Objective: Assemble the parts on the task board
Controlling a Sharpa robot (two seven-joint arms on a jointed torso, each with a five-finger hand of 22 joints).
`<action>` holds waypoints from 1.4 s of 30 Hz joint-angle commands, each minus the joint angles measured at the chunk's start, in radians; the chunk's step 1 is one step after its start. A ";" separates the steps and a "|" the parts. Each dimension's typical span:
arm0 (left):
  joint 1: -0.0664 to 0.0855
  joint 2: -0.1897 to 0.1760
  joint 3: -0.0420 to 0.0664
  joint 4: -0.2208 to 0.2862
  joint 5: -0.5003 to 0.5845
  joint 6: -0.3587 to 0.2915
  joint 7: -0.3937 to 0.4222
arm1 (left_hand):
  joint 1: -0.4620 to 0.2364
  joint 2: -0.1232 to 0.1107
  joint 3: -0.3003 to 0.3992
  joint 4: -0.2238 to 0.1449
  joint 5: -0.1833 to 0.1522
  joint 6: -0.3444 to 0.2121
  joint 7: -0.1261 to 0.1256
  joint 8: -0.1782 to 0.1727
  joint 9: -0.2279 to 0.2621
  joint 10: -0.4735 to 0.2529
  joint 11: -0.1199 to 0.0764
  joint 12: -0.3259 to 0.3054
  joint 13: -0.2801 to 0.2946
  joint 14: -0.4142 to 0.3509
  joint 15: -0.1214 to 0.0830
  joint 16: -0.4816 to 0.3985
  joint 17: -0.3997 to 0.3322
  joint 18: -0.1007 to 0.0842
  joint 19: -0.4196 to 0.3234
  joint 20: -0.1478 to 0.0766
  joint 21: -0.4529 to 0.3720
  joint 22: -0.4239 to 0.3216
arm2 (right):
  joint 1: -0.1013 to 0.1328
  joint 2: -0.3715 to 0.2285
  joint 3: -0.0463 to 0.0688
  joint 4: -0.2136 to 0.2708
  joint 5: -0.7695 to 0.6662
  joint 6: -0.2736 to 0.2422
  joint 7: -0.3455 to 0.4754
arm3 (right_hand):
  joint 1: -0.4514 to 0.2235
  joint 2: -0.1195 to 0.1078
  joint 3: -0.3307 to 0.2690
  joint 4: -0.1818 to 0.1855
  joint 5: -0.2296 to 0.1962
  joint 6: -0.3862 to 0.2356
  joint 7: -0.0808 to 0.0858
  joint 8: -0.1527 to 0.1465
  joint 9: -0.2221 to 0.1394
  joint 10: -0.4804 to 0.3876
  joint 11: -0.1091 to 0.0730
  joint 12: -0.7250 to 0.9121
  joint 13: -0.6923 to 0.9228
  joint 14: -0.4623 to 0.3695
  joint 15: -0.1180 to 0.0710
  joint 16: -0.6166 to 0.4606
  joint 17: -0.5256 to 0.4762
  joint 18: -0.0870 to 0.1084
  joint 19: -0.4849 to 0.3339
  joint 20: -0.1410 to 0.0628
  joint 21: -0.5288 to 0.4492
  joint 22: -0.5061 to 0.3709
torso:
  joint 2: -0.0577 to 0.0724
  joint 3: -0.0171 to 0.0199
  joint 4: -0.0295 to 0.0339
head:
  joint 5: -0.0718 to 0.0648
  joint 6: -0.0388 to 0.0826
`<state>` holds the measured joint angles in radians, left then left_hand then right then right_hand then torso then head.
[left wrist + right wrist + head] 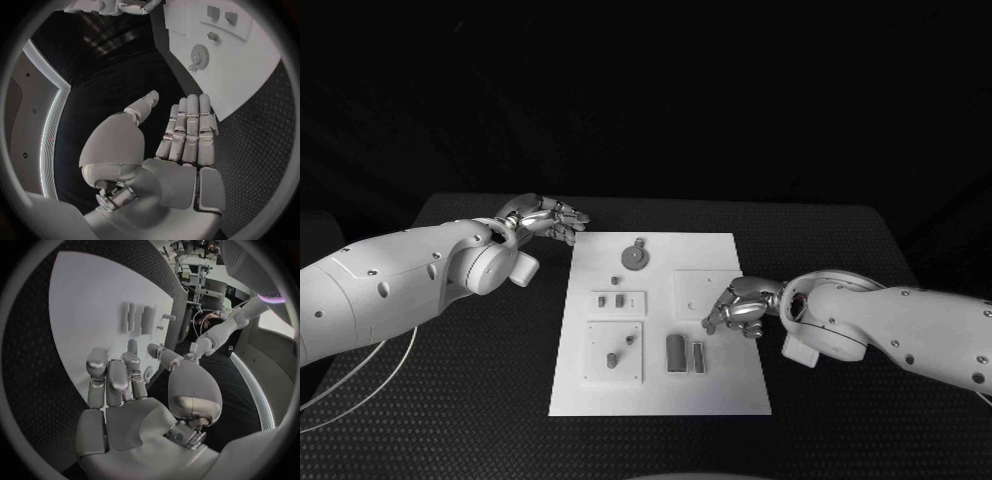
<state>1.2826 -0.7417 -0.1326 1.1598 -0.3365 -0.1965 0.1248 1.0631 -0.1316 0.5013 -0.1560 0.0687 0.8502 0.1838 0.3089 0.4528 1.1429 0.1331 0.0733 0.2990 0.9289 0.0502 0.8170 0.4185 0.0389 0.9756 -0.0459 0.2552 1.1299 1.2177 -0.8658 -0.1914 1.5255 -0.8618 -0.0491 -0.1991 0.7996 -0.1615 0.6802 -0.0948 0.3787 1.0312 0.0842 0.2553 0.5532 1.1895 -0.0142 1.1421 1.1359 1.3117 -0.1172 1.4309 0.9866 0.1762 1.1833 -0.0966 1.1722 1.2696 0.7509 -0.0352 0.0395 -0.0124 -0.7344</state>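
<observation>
Reach phase: right hand (737, 308) hovers empty, fingers apart, over the task board (661, 400) near two parts lying flat; left hand (545, 217) open off-board; next needs a precise pinch.

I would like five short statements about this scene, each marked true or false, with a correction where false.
1. The left robot hand is beside the board's far left corner. True.
2. The left robot hand holds a part. False: its fingers are straight and hold nothing.
3. The right robot hand is over the board's right side. True.
4. The gear lies off the board, on the black table. False: it lies on the board, near its far edge.
5. Two blocks lie side by side on the board, near the right robot hand. True.
</observation>
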 commanded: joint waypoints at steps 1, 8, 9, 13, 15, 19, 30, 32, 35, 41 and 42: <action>0.003 0.010 0.001 -0.013 0.039 0.007 0.033 | -0.005 0.006 0.002 0.005 -0.001 -0.005 -0.001 0.007 -0.001 -0.005 -0.004 0.000 0.001 0.000 0.006 -0.005 0.002 0.019 0.002 0.003 -0.005 0.001 | 0.017 0.020 0.011 -0.082 0.145 -0.026 0.236 | 0.005 0.013 -0.003 -0.019 -0.005 -0.030 0.020 -0.002 0.004 -0.014 0.006 -0.005 -0.001 -0.020 0.002 -0.016 -0.030 0.086 -0.014 0.005 -0.008 0.000 | -0.010 -0.0043 0.0015 | -0.011 0.035; 0.003 0.027 0.001 -0.048 0.092 0.012 0.057 | 0.004 0.016 0.004 -0.001 -0.001 0.007 -0.006 0.014 0.001 0.005 -0.008 0.004 0.004 0.002 0.005 -0.006 0.005 0.019 0.003 0.002 -0.006 0.003 | 0.025 0.140 0.041 -0.360 0.327 -0.051 0.380 | 0.012 0.046 0.001 -0.071 -0.004 -0.068 0.033 -0.010 0.013 -0.083 0.019 -0.079 -0.046 -0.090 0.015 -0.118 -0.086 0.085 -0.091 0.038 -0.079 -0.025 | -0.032 -0.0133 0.0031 | -0.031 0.095; 0.003 0.032 0.002 -0.057 0.103 0.015 0.062 | 0.005 0.018 0.004 -0.002 -0.001 0.008 -0.007 0.015 0.001 0.006 -0.008 0.005 0.004 0.003 0.005 -0.006 0.006 0.019 0.003 0.002 -0.007 0.003 | 0.024 0.162 0.046 -0.403 0.344 -0.051 0.394 | 0.010 0.050 0.001 -0.075 -0.004 -0.076 0.036 -0.012 0.014 -0.094 0.022 -0.100 -0.063 -0.103 0.019 -0.140 -0.095 0.085 -0.108 0.047 -0.095 -0.032 | -0.036 -0.0143 0.0034 | -0.032 0.101; 0.003 0.065 0.002 -0.119 0.161 0.039 0.083 | 0.012 0.030 0.010 -0.011 -0.001 0.020 -0.012 0.022 0.001 0.008 -0.009 0.003 0.004 -0.020 0.017 -0.038 -0.003 0.013 -0.020 0.012 -0.030 -0.008 | 0.009 0.257 0.069 -0.574 0.399 -0.063 0.444 | 0.012 0.070 0.019 -0.086 -0.005 -0.189 0.079 -0.059 0.002 -0.170 0.065 -0.278 -0.215 -0.203 0.060 -0.329 -0.173 0.066 -0.228 0.105 -0.219 -0.088 | -0.052 -0.0185 0.0061 | -0.036 0.128; 0.003 0.074 0.002 -0.139 0.184 0.052 0.089 | 0.012 0.036 0.017 -0.016 0.000 0.020 -0.014 0.023 0.001 0.003 -0.006 -0.002 0.001 -0.049 0.033 -0.079 -0.015 0.008 -0.051 0.027 -0.058 -0.025 | -0.010 0.289 0.092 -0.627 0.412 -0.053 0.455 | 0.012 0.071 0.024 -0.085 -0.004 -0.195 0.091 -0.056 0.005 -0.201 0.075 -0.349 -0.276 -0.246 0.075 -0.406 -0.203 0.055 -0.279 0.126 -0.267 -0.110 | -0.060 -0.0206 0.0056 | -0.036 0.134; 0.003 0.096 0.003 -0.182 0.228 0.085 0.106 | 0.004 0.041 0.026 -0.024 0.000 0.004 -0.015 0.016 -0.003 -0.029 0.004 -0.008 -0.013 -0.103 0.062 -0.156 -0.036 -0.005 -0.120 0.056 -0.120 -0.065 | -0.038 0.338 0.129 -0.709 0.484 -0.014 0.490 | 0.011 0.081 0.042 -0.084 -0.004 -0.199 0.111 -0.046 0.013 -0.265 0.106 -0.511 -0.415 -0.372 0.140 -0.595 -0.281 0.020 -0.417 0.172 -0.383 -0.160 | -0.071 -0.0259 0.0005 | -0.034 0.154; -0.002 0.153 0.004 -0.271 0.247 0.127 0.145 | -0.043 0.045 0.015 -0.045 -0.005 -0.077 -0.037 -0.015 -0.015 -0.178 -0.002 -0.009 -0.112 -0.270 0.100 -0.348 -0.092 -0.039 -0.263 0.109 -0.194 -0.238 | -0.068 0.369 0.173 -0.754 0.530 0.033 0.523 | 0.057 0.105 0.000 -0.077 -0.005 -0.254 0.107 -0.031 -0.015 -0.214 0.160 -0.863 -0.818 -0.485 0.264 -0.974 -0.460 -0.043 -0.708 0.281 -0.670 -0.312 | -0.090 -0.0169 -0.0004 | -0.019 0.176; -0.007 0.155 0.004 -0.277 0.247 0.128 0.146 | -0.045 0.047 0.012 -0.047 -0.006 -0.080 -0.036 -0.015 -0.014 -0.182 -0.002 -0.008 -0.122 -0.273 0.102 -0.356 -0.094 -0.039 -0.267 0.112 -0.192 -0.254 | -0.072 0.371 0.173 -0.755 0.534 0.036 0.525 | 0.060 0.105 -0.011 -0.075 -0.005 -0.256 0.108 -0.028 -0.023 -0.202 0.161 -0.876 -0.846 -0.485 0.265 -0.992 -0.465 -0.040 -0.713 0.287 -0.685 -0.322 | -0.091 -0.0162 -0.0007 | -0.016 0.178; -0.004 0.151 0.004 -0.270 0.223 0.087 0.112 | -1.063 0.132 -0.501 0.156 -0.069 -0.850 -0.184 -0.309 -0.453 -1.143 -0.133 -0.073 -0.299 -0.929 -0.050 -0.817 -0.418 -0.039 -0.976 0.046 -0.255 -1.130 | -0.068 0.368 0.173 -0.753 0.499 -0.002 0.491 | -0.800 0.161 -0.680 0.095 -0.379 -1.031 -0.084 -0.255 -0.553 -1.190 0.014 -1.142 -1.136 -1.312 0.117 -1.431 -0.987 -0.176 -1.183 0.097 -1.172 -1.270 | -0.088 -0.0183 -0.0014 | -0.019 0.173; -0.026 0.132 0.017 -0.203 0.234 0.022 0.140 | -1.063 0.132 -0.501 0.156 -0.069 -0.850 -0.184 -0.309 -0.453 -1.143 -0.133 -0.073 -0.299 -0.929 -0.050 -0.817 -0.418 -0.039 -0.976 0.046 -0.255 -1.130 | -0.077 0.344 0.175 -0.686 0.530 -0.062 0.510 | -0.800 0.161 -0.680 0.095 -0.379 -1.031 -0.084 -0.255 -0.553 -1.190 0.014 -1.142 -1.136 -1.312 0.117 -1.431 -0.987 -0.176 -1.183 0.097 -1.172 -1.270 | -0.122 -0.0031 -0.0122 | -0.010 0.162; -0.032 0.127 0.020 -0.185 0.237 0.005 0.147 | -1.063 0.132 -0.501 0.156 -0.069 -0.850 -0.184 -0.309 -0.453 -1.143 -0.133 -0.073 -0.299 -0.929 -0.050 -0.817 -0.418 -0.039 -0.976 0.046 -0.255 -1.130 | -0.079 0.338 0.175 -0.668 0.538 -0.078 0.515 | -0.800 0.161 -0.680 0.095 -0.379 -1.031 -0.084 -0.255 -0.553 -1.190 0.014 -1.142 -1.136 -1.312 0.117 -1.431 -0.987 -0.176 -1.183 0.097 -1.172 -1.270 | -0.131 0.0008 -0.0150 | -0.008 0.159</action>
<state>1.2513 -0.6141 -0.1143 0.9607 -0.1116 -0.1338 0.2377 0.2972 -0.0191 0.1184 -0.0469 0.0172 0.1775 0.0341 0.0681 0.1015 0.2215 0.0308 0.0181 0.0404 0.1516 0.0354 0.1065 0.0750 0.0152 0.1635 0.0155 0.0189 0.2017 1.1397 -0.5256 -0.0175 0.8445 -0.3516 -0.0752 0.2911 0.1989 -0.0123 0.1528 -0.0390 0.0864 0.1786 0.0448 0.0528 0.1219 0.2286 0.0342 0.0605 0.0655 0.1912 0.0347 0.1006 0.1205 0.0410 0.1087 0.0444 0.1113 0.2184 0.6445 -0.0453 0.0321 -0.0253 -0.5690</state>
